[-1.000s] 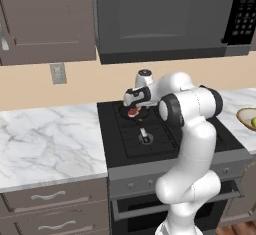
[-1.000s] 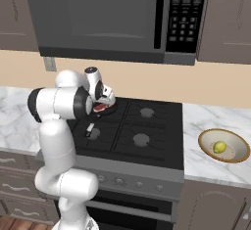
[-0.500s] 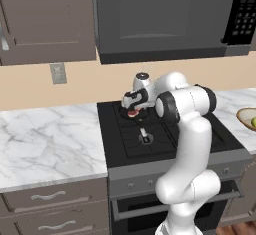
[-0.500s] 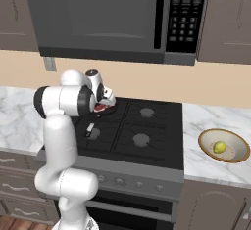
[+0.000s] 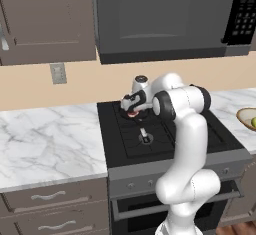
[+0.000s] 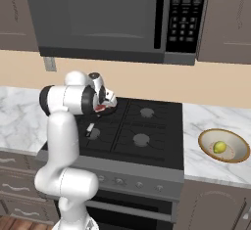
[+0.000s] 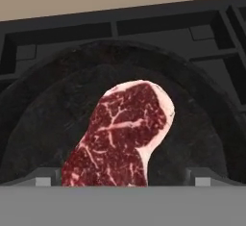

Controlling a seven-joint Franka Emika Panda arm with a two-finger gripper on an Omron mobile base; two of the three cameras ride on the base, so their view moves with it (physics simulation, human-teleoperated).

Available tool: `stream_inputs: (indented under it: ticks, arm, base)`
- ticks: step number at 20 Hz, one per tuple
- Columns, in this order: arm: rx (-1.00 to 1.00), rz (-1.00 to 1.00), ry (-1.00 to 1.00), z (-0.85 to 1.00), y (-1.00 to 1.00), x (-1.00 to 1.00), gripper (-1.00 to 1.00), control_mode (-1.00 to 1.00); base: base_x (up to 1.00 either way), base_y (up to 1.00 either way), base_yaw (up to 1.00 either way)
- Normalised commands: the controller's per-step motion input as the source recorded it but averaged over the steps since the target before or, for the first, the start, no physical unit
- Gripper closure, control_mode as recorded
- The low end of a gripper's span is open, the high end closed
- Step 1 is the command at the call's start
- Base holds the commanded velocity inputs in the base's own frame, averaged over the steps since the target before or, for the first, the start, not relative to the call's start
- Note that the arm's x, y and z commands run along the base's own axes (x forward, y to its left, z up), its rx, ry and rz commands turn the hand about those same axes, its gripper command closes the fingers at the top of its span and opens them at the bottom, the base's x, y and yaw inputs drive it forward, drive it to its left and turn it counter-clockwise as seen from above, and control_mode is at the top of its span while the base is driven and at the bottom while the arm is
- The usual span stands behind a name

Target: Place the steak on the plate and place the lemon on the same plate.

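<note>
The claw (image 5: 132, 110) hangs over the back left burner of the stove (image 5: 150, 134), its jaws spread wide and nothing between them. Directly below it, seen through the hand camera, lies the steak (image 7: 120, 136) in a dark round pan (image 7: 202, 138), lengthways between the two fingertips (image 7: 45, 178), which sit low at either side of it. It looks like the pick-up is in hand, with neither item moved yet.

To do this well, I'd say the claw should drop straight down, keep the meat centred in the gap, and close across its narrower width, low enough to catch the thin slab yet clear of the pan's raised rim. A flat, floppy piece like this could slip if pinched only at an edge.

Far off to the claw's right, past the stove on the marble counter (image 6: 196, 146), the lemon (image 6: 219, 147) rests in a tan dish (image 6: 242, 148) with a brown rim. I can't pick out a grey plate from here.
</note>
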Motion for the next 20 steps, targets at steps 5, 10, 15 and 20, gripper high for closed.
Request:
stream_inputs:
  ticks: [5,10,15,20]
  arm:
    - [0.0,0.0,-0.02,-0.14,0.04,0.22,-1.0,-1.0]
    - [0.0,0.0,-0.02,-0.14,0.07,0.24,-1.0,-1.0]
    - [0.0,0.0,0.0,-0.12,0.07,0.19,1.0,-1.0]
    - [0.0,0.0,0.0,-0.18,0.03,0.06,1.0,-1.0]
  base:
    - [0.0,0.0,0.0]
    - [0.0,0.0,0.0]
    - [0.0,0.0,0.0]
    - [0.0,0.0,0.0]
